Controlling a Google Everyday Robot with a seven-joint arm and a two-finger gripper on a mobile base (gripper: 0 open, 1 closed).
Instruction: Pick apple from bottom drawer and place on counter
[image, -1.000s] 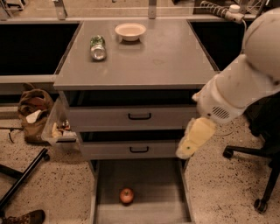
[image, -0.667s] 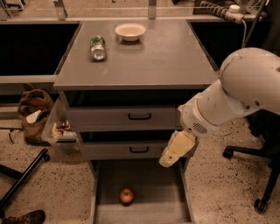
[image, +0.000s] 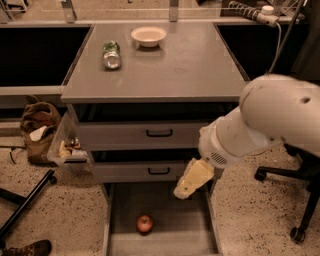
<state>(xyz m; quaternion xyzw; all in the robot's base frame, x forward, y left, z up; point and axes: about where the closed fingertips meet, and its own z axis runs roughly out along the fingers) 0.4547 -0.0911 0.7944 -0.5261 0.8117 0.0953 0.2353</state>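
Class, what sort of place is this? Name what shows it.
Likely a workshop or lab: a grey metal drawer cabinet, a black wheeled office chair, speckled floor. The yellowish gripper hangs over the open bottom drawer with a small red apple inside.

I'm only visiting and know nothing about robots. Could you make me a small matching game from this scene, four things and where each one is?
Things:
1. apple
2. white bowl
3. can
4. tool

Places:
A. upright near the counter's back edge
B. hanging above the open bottom drawer
C. lying on its side on the counter, left part
D. on the bottom drawer's floor

Pairs: 1-D, 2-A, 3-C, 4-B
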